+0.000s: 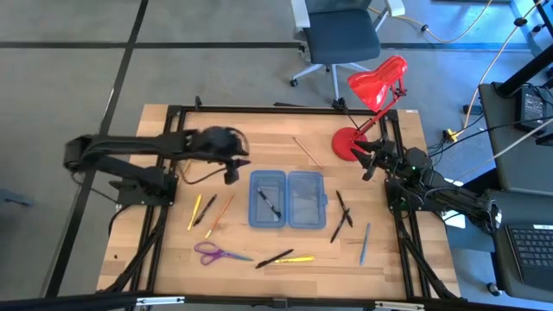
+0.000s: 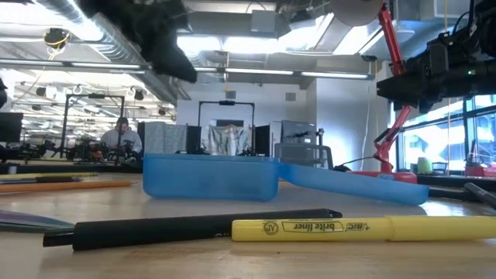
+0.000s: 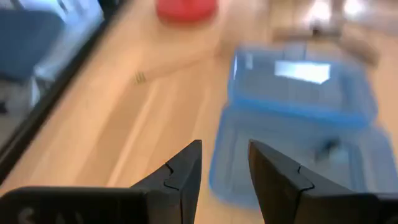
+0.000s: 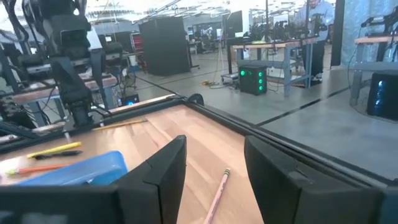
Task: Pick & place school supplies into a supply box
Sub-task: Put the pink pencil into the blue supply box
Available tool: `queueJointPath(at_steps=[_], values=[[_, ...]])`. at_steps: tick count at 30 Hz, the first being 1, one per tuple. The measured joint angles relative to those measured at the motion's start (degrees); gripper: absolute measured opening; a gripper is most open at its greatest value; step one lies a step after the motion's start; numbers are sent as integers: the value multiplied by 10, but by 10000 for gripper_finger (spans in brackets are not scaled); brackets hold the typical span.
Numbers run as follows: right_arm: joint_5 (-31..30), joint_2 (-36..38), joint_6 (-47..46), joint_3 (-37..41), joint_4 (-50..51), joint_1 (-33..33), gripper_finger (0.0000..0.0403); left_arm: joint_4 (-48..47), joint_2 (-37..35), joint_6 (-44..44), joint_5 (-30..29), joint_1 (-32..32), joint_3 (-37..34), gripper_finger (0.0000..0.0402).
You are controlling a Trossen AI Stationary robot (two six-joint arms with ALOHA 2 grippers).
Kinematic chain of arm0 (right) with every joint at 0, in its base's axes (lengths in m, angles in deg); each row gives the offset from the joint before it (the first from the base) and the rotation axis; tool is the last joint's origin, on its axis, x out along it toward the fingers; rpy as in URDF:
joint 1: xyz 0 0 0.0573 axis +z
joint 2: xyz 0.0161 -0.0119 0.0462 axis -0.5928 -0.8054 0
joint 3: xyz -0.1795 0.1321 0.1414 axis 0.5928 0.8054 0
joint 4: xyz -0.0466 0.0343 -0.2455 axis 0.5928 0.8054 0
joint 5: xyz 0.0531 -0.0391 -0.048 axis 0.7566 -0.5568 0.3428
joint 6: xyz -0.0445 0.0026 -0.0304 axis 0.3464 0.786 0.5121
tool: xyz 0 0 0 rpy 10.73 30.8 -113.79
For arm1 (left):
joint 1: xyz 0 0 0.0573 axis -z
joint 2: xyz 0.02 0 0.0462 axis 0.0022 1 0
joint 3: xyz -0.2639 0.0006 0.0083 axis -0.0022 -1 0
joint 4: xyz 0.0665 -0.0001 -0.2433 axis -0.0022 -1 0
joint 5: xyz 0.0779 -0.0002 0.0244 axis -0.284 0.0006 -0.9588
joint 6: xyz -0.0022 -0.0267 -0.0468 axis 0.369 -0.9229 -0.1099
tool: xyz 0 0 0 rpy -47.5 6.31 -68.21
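Observation:
The supply box [image 1: 288,199], translucent blue, lies open on the table's middle; a black pen [image 1: 270,204] lies in its left half. It also shows in the low view [image 2: 211,178] and the left wrist view [image 3: 298,93]. Around it on the wood lie a yellow pencil [image 1: 194,212], an orange pencil [image 1: 221,214], purple scissors [image 1: 212,253], a black pen [image 1: 275,258], a yellow highlighter [image 1: 296,258], crossed black pens [image 1: 343,211], a blue pen [image 1: 365,244] and a wooden pencil [image 1: 307,150]. My left gripper [image 1: 231,166] [image 3: 224,146] hovers open above the table by the box's far left corner, empty. My right gripper [image 1: 370,162] [image 4: 214,140] waits open by the lamp base.
A red desk lamp [image 1: 367,108] stands at the table's far right, its round base [image 1: 348,144] just left of my right gripper. A black pen [image 2: 194,229] and the highlighter [image 2: 364,227] lie near the table's near edge. An office chair [image 1: 341,39] stands beyond the far edge.

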Motion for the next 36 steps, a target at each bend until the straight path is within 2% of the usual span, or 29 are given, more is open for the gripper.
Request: queueJointPath(at_steps=[5, 10, 15, 21, 28, 36], values=[[0, 0, -29, 0, 0, 0, 167, 160, -100, -41, -55, 1, -143, 118], [0, 0, -44, 0, 0, 0, 167, 270, -155, -42, -76, 1, -239, 120], [12, 0, -62, 0, -7, 0, 167, 332, -185, -39, -96, 1, -292, 118], [32, -27, -120, 0, -74, 17, 167, 334, -194, -38, -111, 1, -305, 116], [22, -152, -104, -60, -74, 47, 167, 334, -194, -37, -116, 1, -305, 116], [-66, -370, -42, -173, -74, 101, 167, 334, -194, -37, -136, 1, -305, 118]])
